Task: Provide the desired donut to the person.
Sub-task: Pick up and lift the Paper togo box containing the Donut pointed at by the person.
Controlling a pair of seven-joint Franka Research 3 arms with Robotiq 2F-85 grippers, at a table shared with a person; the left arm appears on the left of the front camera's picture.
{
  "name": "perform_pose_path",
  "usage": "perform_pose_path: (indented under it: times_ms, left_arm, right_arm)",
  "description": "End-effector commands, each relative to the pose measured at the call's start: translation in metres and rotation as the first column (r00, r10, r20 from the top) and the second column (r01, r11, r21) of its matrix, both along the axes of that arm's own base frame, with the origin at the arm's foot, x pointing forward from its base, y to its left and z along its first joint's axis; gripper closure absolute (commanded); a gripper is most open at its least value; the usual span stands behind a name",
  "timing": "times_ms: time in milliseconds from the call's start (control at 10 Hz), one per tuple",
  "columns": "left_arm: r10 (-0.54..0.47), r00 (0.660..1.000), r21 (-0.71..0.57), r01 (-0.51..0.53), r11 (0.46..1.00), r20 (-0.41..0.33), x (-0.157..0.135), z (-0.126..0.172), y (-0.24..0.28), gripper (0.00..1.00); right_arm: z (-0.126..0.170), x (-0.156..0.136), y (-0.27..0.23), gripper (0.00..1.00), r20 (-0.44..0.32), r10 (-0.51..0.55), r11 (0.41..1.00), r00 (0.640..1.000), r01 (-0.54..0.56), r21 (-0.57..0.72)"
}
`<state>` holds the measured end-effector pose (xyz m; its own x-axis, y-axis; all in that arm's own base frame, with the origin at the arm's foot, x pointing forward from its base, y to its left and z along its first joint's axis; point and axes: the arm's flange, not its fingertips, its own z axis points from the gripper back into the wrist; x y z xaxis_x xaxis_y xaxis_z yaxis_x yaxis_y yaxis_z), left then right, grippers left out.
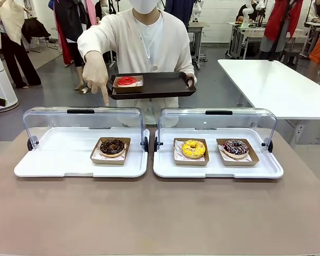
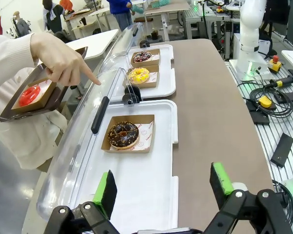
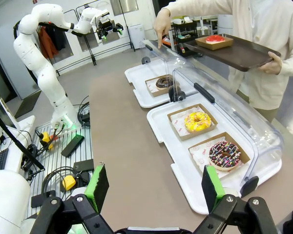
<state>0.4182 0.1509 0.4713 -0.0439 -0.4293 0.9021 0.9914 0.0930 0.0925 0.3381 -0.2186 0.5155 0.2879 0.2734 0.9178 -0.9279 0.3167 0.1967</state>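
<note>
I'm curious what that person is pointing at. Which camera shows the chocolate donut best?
The left wrist view: the chocolate donut sits close and large, seen from above, its icing clear. The front view shows the chocolate donut smaller, at a flatter angle. The right wrist view shows it far off and small.

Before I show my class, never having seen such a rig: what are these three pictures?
Two robot arms share a table with a person. One picture looks across it; two come from wrist cameras, where the green-padded left gripper and right gripper rise from below, open and empty. Two white cases, lids up, hold a chocolate donut, a yellow donut and a sprinkled donut. The person holds a dark tray with a red donut and points toward the chocolate one.
</note>
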Motion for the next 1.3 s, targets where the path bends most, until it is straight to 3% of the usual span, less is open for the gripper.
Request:
perform_pose_path:
  times_ms: [0,300,600,900,1200]
  left_arm:
    - [0.000,1.000,0.000,0.000,1.000,0.000,0.000,0.000,0.000,0.00]
    - [-0.044,0.993,0.282,0.012,0.959,0.107,-0.016,0.046,-0.032,0.00]
    - [-0.157,0.979,0.525,0.065,0.848,0.132,-0.027,0.088,-0.096,0.00]
    - [-0.258,0.959,0.787,0.066,0.613,0.120,-0.038,0.090,-0.196,0.00]
    - [-0.296,0.954,0.882,0.099,0.461,0.047,-0.027,0.053,-0.286,0.00]
  right_arm:
    - [0.001,0.001,0.000,0.00,0.006,0.001,1.000,1.000,-0.001,0.010]
    - [0.001,0.001,0.000,0.00,0.006,0.001,1.000,1.000,-0.001,0.010]
    - [0.001,0.001,0.000,0.00,0.006,0.001,1.000,1.000,-0.001,0.010]
    - [0.001,0.001,0.000,0.00,0.006,0.001,1.000,1.000,-0.001,0.010]
    - [0.001,0.001,0.000,0.00,0.006,0.001,1.000,1.000,-0.001,0.010]
